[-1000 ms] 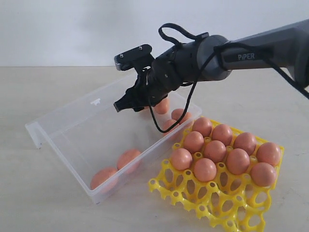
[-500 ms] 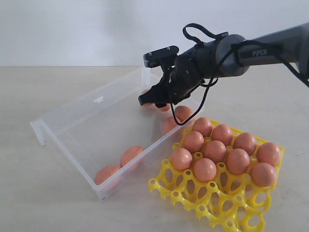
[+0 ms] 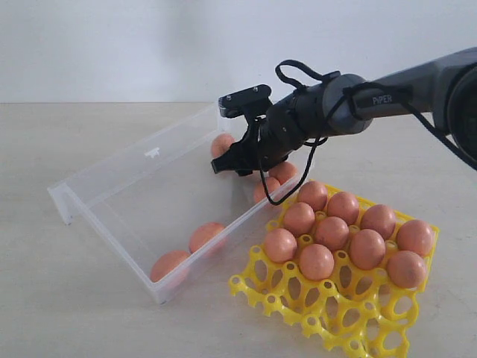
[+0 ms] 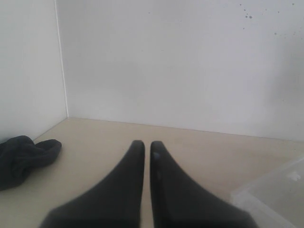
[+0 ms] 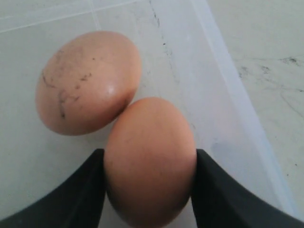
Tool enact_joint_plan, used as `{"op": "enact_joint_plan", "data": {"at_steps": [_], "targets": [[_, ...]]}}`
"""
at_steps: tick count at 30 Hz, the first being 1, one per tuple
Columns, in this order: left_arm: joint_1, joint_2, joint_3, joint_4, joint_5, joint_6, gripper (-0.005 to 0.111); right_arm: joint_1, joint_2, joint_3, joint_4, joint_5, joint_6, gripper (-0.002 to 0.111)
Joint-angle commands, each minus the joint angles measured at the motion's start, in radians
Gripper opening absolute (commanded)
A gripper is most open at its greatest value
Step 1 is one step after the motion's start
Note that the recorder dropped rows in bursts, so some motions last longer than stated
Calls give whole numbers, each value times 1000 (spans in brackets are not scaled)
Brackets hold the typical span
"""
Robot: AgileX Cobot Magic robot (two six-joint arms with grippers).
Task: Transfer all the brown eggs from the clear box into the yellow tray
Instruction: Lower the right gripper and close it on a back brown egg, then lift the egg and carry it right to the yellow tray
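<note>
— How is the light?
— Bright, soft and even, seemingly from above. In the exterior view the yellow tray and the clear box cast only pale shadows on the tabletop, and the colours look a little washed.
— Any glare?
— Just a small sheen on the speckled egg in the right wrist view. The nearer egg looks slightly soft.
— Blur?
— The left end effector is dark and out of focus close to the lens.
</note>
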Motion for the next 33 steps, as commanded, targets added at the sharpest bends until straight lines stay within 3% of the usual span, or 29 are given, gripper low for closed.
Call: {"op": "enact_joint_plan", "data": {"at_steps": [1,7,13,21,28,33], "targets": [[-1,-4,-3,0,-9,2,4,-8,14,3,1,63,1,2],[-1,-4,-3,0,-9,2,4,-4,-12,15,1,71,1,0],[-1,-4,-3,0,-7,2,4,52,-174,192,-3,-317,-18,0],[-1,-4,-3,0,-7,2,4,93,-350,493,1,-681,-23,0],[-1,-4,-3,0,-7,2,4,99,-559,725,37,-800,-74,0],[-1,-4,-3,0,-7,2,4,99,-740,882,195,-862,-241,0]]}}
